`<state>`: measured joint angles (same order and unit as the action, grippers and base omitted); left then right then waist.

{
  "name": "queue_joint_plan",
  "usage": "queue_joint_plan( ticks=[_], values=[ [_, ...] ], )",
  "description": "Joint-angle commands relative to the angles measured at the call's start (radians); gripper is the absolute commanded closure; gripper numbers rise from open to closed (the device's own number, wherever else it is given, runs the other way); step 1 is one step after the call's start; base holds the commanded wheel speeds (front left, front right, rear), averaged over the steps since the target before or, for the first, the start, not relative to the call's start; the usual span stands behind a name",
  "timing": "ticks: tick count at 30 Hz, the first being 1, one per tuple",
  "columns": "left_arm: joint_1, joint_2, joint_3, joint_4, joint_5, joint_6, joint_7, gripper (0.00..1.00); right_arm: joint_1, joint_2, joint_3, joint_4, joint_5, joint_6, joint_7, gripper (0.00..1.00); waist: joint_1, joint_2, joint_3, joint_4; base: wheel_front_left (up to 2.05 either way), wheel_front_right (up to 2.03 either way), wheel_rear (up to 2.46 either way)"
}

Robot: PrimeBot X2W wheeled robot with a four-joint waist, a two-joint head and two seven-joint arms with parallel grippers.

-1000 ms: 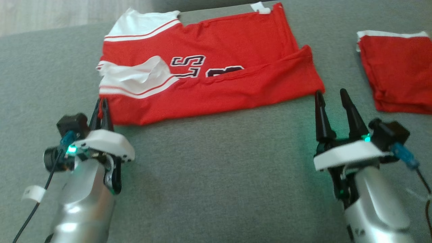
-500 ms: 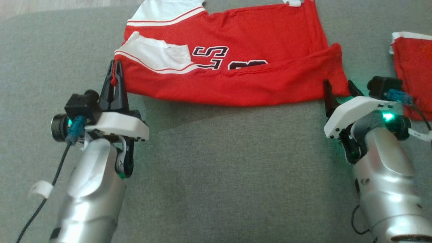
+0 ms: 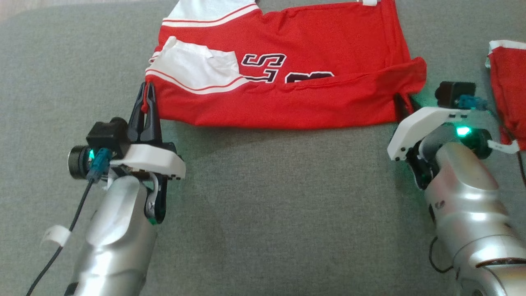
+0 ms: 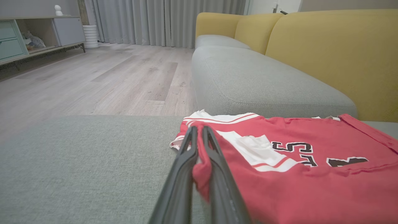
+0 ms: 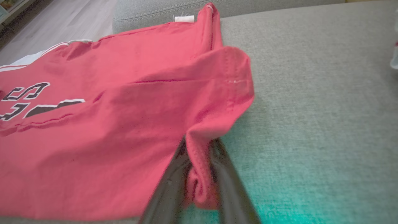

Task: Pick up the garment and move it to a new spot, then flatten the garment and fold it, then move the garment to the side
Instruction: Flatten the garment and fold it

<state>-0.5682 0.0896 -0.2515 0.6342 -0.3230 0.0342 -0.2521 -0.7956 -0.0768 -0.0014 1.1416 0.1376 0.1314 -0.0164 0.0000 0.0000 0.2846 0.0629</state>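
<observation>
The garment [image 3: 287, 49] is a red jersey with white sleeves and dark lettering, lying partly folded on the grey cushion [image 3: 267, 205]. My left gripper [image 3: 146, 88] is shut on its near left corner; in the left wrist view the fingers [image 4: 186, 168] pinch red cloth of the garment [image 4: 311, 174]. At the near right corner, my right gripper [image 3: 404, 102] is closing its two fingers on bunched red fabric.
A second red piece of cloth [image 3: 507, 82] lies at the right edge of the cushion, close to my right wrist. Beyond the garment stand a grey sofa seat [image 4: 264, 81] with a yellow back [image 4: 326, 46], and wooden floor [image 4: 93, 77].
My right gripper went forward from open, short of the hem, to the near right corner and is closing on it. The left gripper kept its hold. The camera view has shifted too.
</observation>
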Motion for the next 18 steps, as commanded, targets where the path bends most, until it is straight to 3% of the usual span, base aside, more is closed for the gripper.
queue_joint_plan(
  ticks=[1,8,18],
  values=[
    [-0.009,0.031,0.027,-0.014,0.01,0.001,-0.009,1.0,0.011,0.027,0.027,0.028,-0.024,-0.001,-0.021,1.0,0.0,0.0,-0.01,-0.002,0.0,0.0,0.0],
    [0.018,0.041,0.018,0.022,0.008,0.004,-0.001,1.0,0.014,0.027,-0.004,0.058,-0.051,-0.001,-0.117,1.0,0.0,0.0,-0.062,-0.005,0.0,0.0,0.0],
    [0.1,0.075,0.002,0.039,0.009,0.008,0.017,1.0,0.078,0.027,0.053,0.055,0.089,-0.001,-0.205,1.0,0.0,0.0,-0.166,-0.027,0.0,0.0,0.0]
  ],
)
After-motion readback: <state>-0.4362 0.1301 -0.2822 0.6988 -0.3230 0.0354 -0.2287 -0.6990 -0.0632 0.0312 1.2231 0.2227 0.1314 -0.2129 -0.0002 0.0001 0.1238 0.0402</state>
